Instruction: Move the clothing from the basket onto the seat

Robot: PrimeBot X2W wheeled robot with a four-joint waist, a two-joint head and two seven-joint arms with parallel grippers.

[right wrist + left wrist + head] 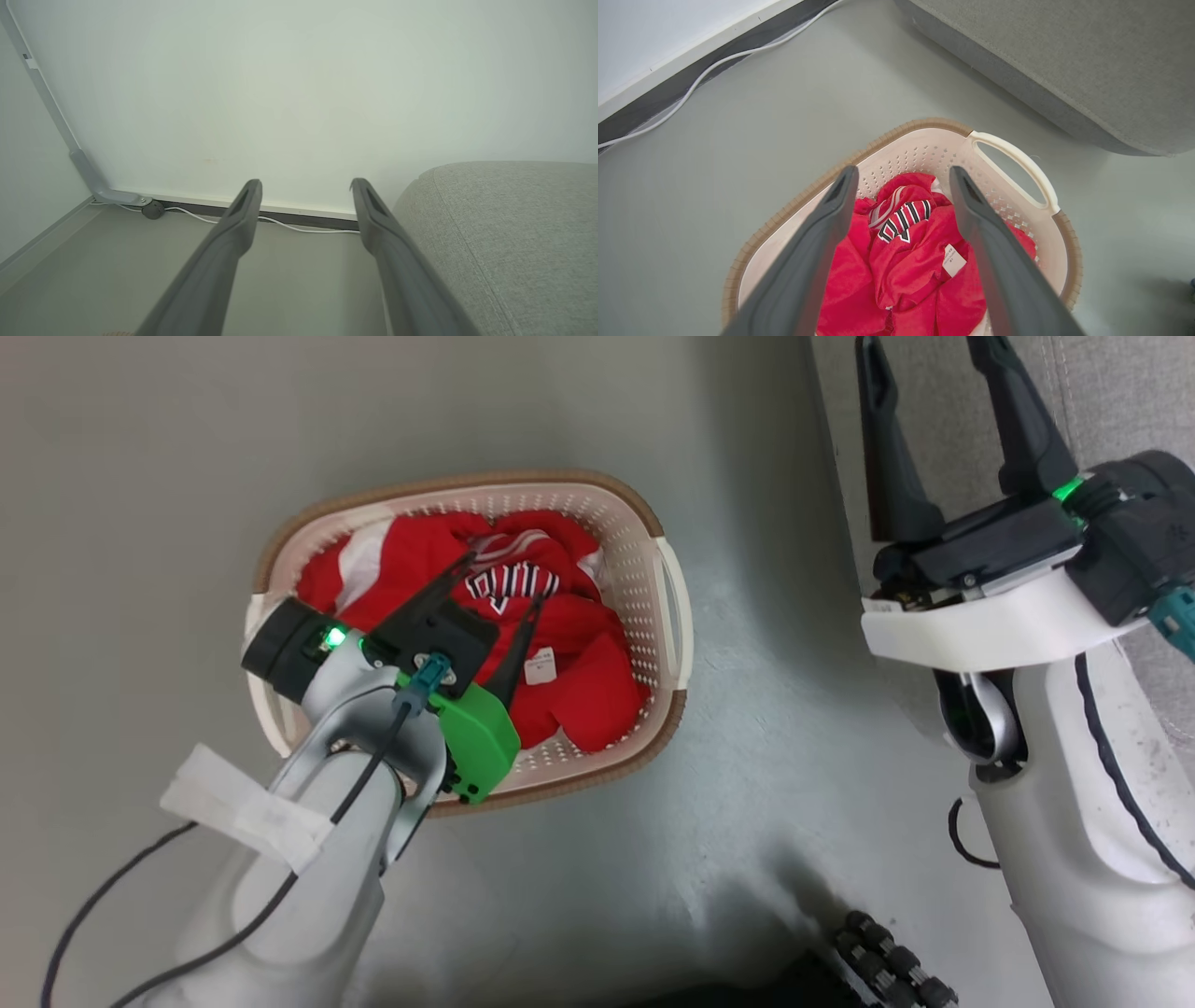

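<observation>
The cream basket (667, 597) with its brown rim stands on the grey floor, heaped with red clothing (579, 653). A black-and-white striped trim (509, 583) and a small white label (540, 666) show on top. My left gripper (504, 579) hangs open just above the heap, one finger on each side of the striped trim (903, 219), nothing between them. In the left wrist view the clothing (906, 270) fills the basket (1017, 163). My right gripper (924, 364) stands open and empty, held high beside the grey seat (1120, 401). The seat (504, 233) lies to its right.
A white cable (691, 88) runs along the wall base beyond the basket. The seat's rounded edge (1041, 93) is close to the basket's handle. A dark ribbed part (887, 961) of my base shows at the bottom. Open floor lies between basket and seat.
</observation>
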